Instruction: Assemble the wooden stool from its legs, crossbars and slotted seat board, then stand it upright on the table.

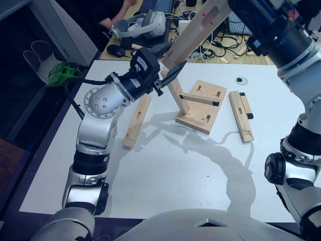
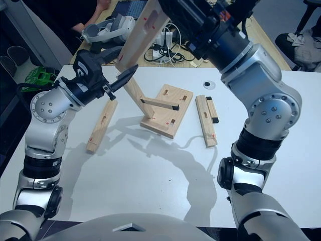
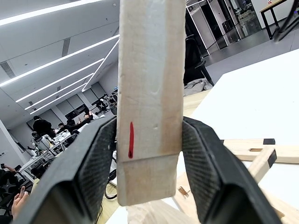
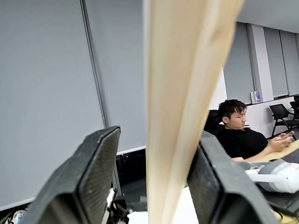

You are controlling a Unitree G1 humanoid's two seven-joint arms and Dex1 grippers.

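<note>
Step in hand, my read: seat long pale wooden leg in free slot of square slotted seat board.
Leg aloft, slanted above board's far-left corner. Lower end clenched between left gripper fingers. Upper end at right gripper; grip there, cannot tell.
I'd square leg end to slot before pressing, keeping clear of upright leg and crossbar standing in board.
Loose left piece and loose right piece lie flat on white tabletop.

Seat board is pale bare wood, matt, grain showing; the leg raised above it looks alike; the table beneath it is white, smooth, matt; fingers of the left gripper are black, finely textured.
</note>
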